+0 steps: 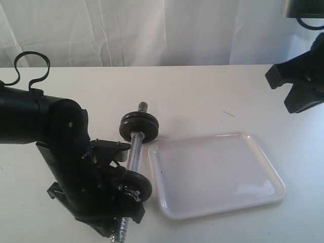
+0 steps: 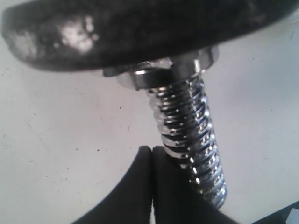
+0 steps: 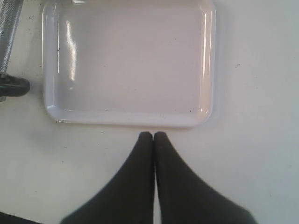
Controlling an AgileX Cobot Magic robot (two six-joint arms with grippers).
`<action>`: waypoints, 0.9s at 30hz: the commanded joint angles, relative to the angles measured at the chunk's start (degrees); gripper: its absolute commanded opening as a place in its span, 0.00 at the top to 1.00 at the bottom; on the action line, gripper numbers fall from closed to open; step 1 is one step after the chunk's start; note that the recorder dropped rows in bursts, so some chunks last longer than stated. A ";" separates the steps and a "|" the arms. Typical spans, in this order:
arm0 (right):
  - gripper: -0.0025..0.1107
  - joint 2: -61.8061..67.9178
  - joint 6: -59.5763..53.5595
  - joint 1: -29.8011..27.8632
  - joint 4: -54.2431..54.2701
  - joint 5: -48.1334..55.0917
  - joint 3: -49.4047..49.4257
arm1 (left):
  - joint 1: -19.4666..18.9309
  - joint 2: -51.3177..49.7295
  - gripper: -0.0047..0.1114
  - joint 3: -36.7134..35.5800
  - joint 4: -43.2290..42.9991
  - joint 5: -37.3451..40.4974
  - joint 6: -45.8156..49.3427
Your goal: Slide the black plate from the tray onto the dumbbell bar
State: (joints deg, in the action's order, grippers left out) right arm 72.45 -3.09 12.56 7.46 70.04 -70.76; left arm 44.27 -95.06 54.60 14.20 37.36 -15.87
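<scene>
left arm (image 1: 55, 147): low, at 8 o'clock in the exterior view, bent down
left gripper (image 2: 152, 150): fingers pressed together, empty
right gripper (image 3: 153, 136): fingers together, raised at 2 o'clock

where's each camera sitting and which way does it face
Exterior: off-arm, faces over the table toward the curtain; left arm, right arm show.
Left wrist: close on the threaded end of the dumbbell bar; shut left gripper shows.
Right wrist: looks down on the tray; shut right gripper shows.
Shared: exterior and right wrist both see tray and bar.
</scene>
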 commanded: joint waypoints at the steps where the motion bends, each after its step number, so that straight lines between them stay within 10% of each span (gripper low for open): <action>1: 0.98 -0.33 -0.70 -0.02 -0.02 -0.08 0.23 | 0.48 0.16 0.96 -0.16 2.62 -0.78 0.46; 27: 0.98 -2.02 -1.11 -0.02 0.24 -0.08 0.28 | 0.38 9.48 0.96 -0.16 -22.05 5.55 -14.80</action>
State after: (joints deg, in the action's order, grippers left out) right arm 72.23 -3.43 12.56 7.46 70.04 -70.76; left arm 44.36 -89.88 54.60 -3.27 41.15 -26.54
